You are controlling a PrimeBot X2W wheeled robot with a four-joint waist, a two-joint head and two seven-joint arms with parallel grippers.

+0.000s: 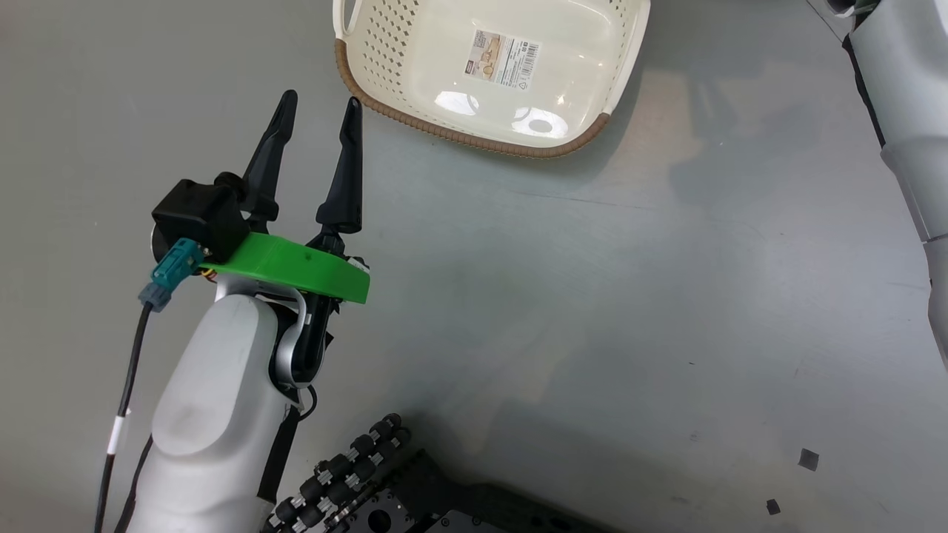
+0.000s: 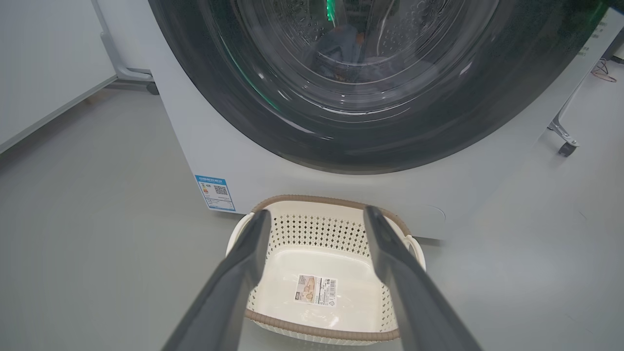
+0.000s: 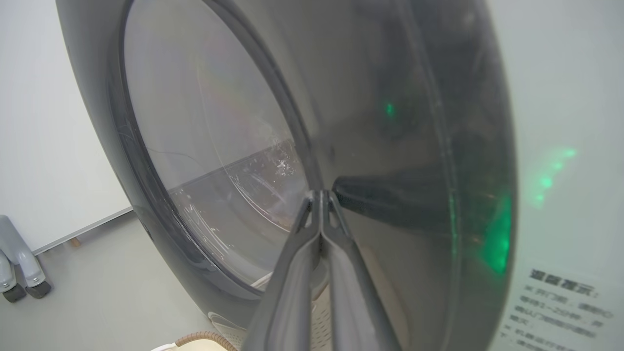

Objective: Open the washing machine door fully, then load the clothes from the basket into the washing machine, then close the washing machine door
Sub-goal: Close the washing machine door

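Everything's parked on a smooth grey floor (image 1: pixel 592 296). The basket (image 1: pixel 378 44) is set straight on it, just in front of the washing machine (image 2: pixel 341 187). A couple of tiny dark scraps (image 1: pixel 809 460) are scattered well apart from the basket.

Head camera looks steeply down at floor (image 1: pixel 592 333) and basket (image 1: pixel 385 44). Left wrist camera faces the washing machine (image 2: pixel 204 146), sharing that basket. Right wrist camera sits close against the door (image 3: pixel 390 146).

Open floor (image 1: pixel 592 296) lies around the basket (image 2: pixel 319 229), whose top is unobstructed. Just behind it rises the washing machine (image 2: pixel 204 151); its round door (image 2: pixel 360 122) covers the drum opening.
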